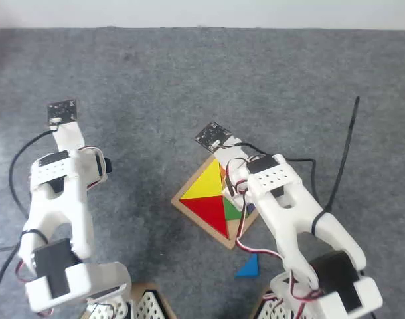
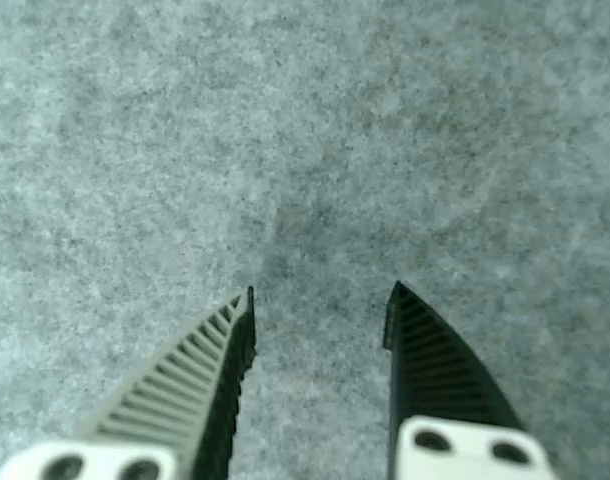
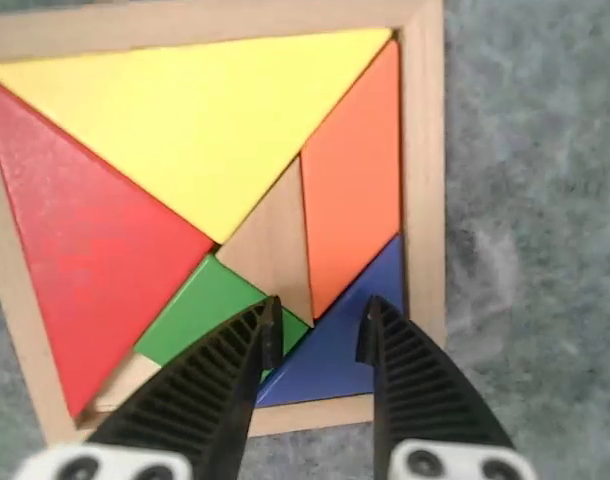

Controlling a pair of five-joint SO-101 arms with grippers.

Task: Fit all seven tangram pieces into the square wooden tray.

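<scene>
The square wooden tray (image 3: 425, 150) holds a large yellow triangle (image 3: 205, 120), a large red triangle (image 3: 75, 250), an orange parallelogram (image 3: 350, 180), a green piece (image 3: 210, 305) and a blue piece (image 3: 330, 350). A triangular gap of bare wood (image 3: 270, 250) lies between yellow, orange and green, and a smaller one (image 3: 125, 378) beside the red. My right gripper (image 3: 320, 315) hovers open over the green and blue pieces, holding nothing. A loose blue triangle (image 1: 249, 266) lies on the carpet below the tray (image 1: 197, 221). My left gripper (image 2: 321, 300) is open over bare carpet.
Grey carpet (image 1: 189, 80) covers the table. The right arm (image 1: 275, 193) stretches over the tray's right half in the high view, with a black cable (image 1: 345, 153) beside it. The left arm (image 1: 56, 193) stands far left, well apart from the tray.
</scene>
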